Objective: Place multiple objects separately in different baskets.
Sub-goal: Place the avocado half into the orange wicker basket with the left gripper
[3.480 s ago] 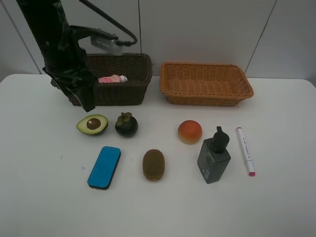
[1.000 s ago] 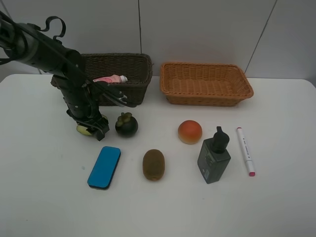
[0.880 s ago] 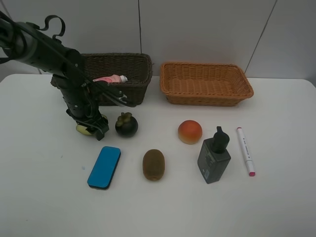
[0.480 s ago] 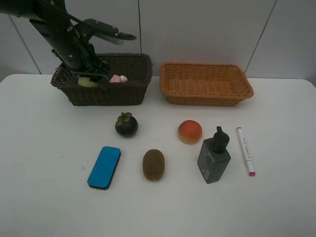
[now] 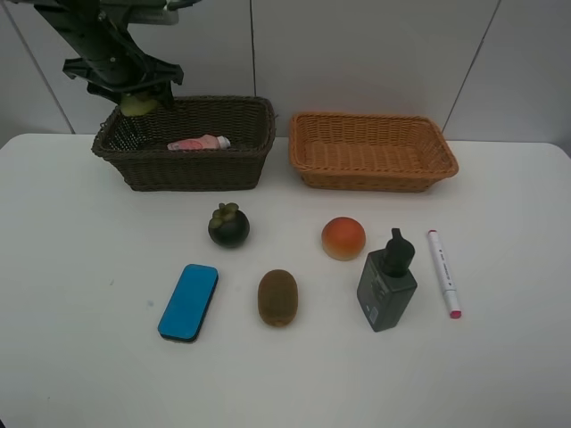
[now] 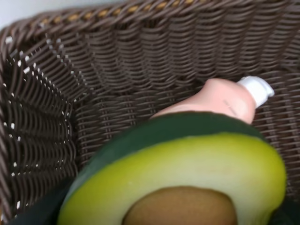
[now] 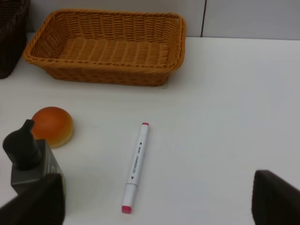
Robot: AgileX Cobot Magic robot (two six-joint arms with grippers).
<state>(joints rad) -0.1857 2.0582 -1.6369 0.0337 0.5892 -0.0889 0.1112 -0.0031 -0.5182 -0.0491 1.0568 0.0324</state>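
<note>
Over the dark basket we see the left gripper clamped on the avocado; the right gripper has jaws spread wide.

The avocado half is off the desk. The left tool now holds it above the dark basket.

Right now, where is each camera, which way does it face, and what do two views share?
Exterior high: mounted high, looking down at the table, dark basket and tan basket; left arm shows.
Left wrist: on the left arm, looking into the dark basket past the held avocado half; jaws barely show.
Right wrist: low, facing the tan basket; open jaws' tips show.
Shared: exterior and left wrist show the pink bottle.
</note>
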